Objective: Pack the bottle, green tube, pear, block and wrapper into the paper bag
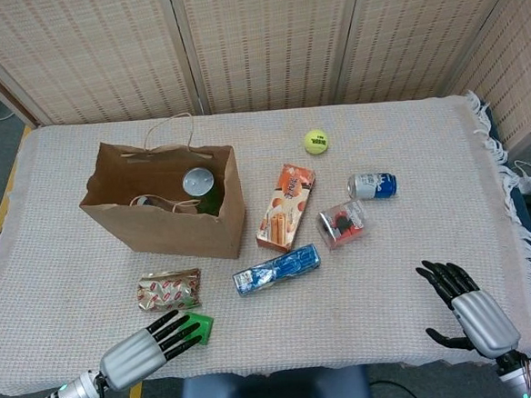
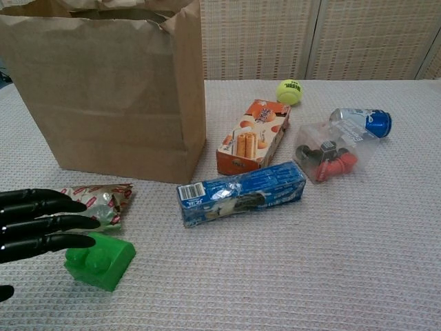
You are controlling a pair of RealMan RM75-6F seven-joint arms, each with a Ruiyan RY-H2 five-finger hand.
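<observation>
Chest view: left hand (image 2: 34, 224) is spread flat, holding nothing, fingertips (image 2: 86, 241) over the left edge of the green block (image 2: 100, 260); actual contact cannot be confirmed. Wrapper (image 2: 96, 203) lies just behind the block, partly hidden by the fingers. Right hand (image 1: 467, 312) hovers over the desk's (image 1: 407, 262) near right corner, fingers apart and empty, well clear of all items. Paper bag (image 1: 163, 226) stands upright beyond the wrapper, with a bottle (image 1: 201, 187) inside.

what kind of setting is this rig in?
Probably a lab or office test station: woven folding screens as a backdrop, a cloth-covered table, and staged items like the paper bag and tennis ball.
</observation>
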